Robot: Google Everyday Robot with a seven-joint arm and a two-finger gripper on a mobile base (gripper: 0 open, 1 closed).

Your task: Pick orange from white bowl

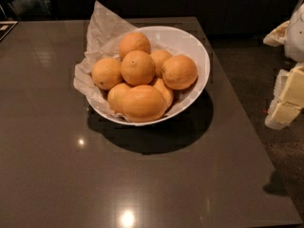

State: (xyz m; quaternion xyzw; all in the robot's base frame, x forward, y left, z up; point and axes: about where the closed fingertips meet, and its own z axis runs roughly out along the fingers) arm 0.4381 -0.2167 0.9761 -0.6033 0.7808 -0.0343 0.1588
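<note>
- The white bowl [191, 42] stands on a dark, glossy table [47, 156], towards the table's far right part, and casts a shadow to its near right.
- Crumpled pale paper [102, 25] lines the bowl and sticks up over its far left rim.
- The orange [179, 71] lies in the bowl's right side, close against the right wall, high in the heap of fruit.
- It is slightly wider than tall; its long axis runs roughly across the bowl, left to right, nearly level. Which end is its stem end I cannot tell.
- Its left end touches a smaller fruit towards the bowl's middle.
- A round fruit with a dark dot [137, 67] sits at the bowl's centre, on top of the heap.
- An elongated, lemon-shaped fruit [144, 102] lies at the bowl's near rim, long axis also left to right.
- The gripper [286, 101] hangs well to the right of the bowl, beyond the table's right edge, over the floor [247, 65], apart from all the fruit.
- The gripper is released.
</note>
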